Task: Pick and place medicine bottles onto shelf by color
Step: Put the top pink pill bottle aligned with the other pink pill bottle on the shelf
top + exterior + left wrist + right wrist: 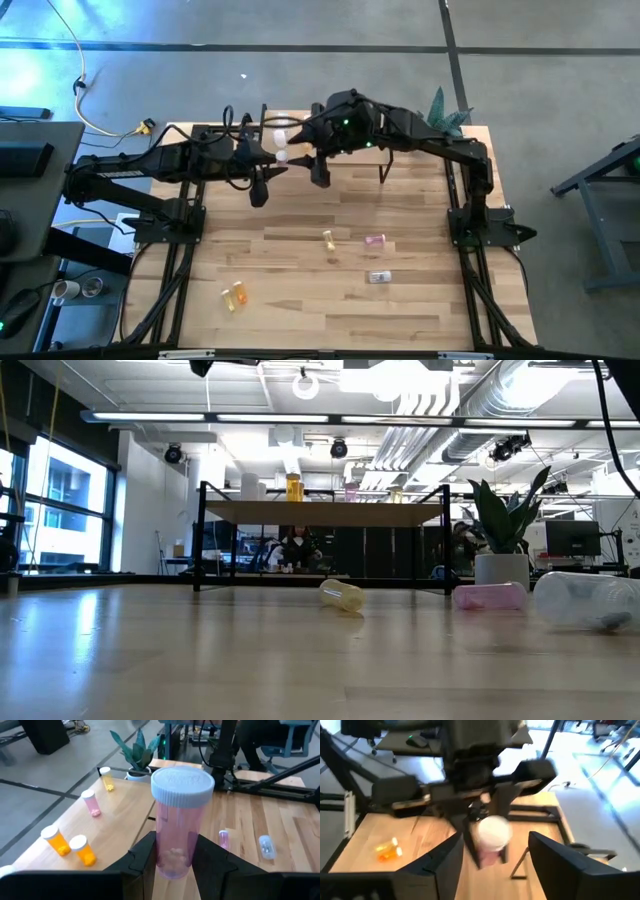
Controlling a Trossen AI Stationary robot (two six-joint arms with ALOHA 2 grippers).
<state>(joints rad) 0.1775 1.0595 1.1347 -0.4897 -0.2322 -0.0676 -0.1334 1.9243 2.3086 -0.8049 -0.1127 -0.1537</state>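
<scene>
Left wrist view: a pink bottle [176, 820] is clamped upright in the left gripper [175, 865] above the shelf [120, 825]. Facing it, the right gripper [492, 857] is spread, released. Placement beside the standing pink bottle [91, 802] is advised.

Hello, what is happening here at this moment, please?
Two robot arms are sorting small medicine bottles by color onto a shelf. The left gripper is shut on a pink bottle above the shelf. The right gripper stands open just in front of that bottle. Orange, pink and yellow bottles already stand on the shelf; a few more lie on the table.
</scene>
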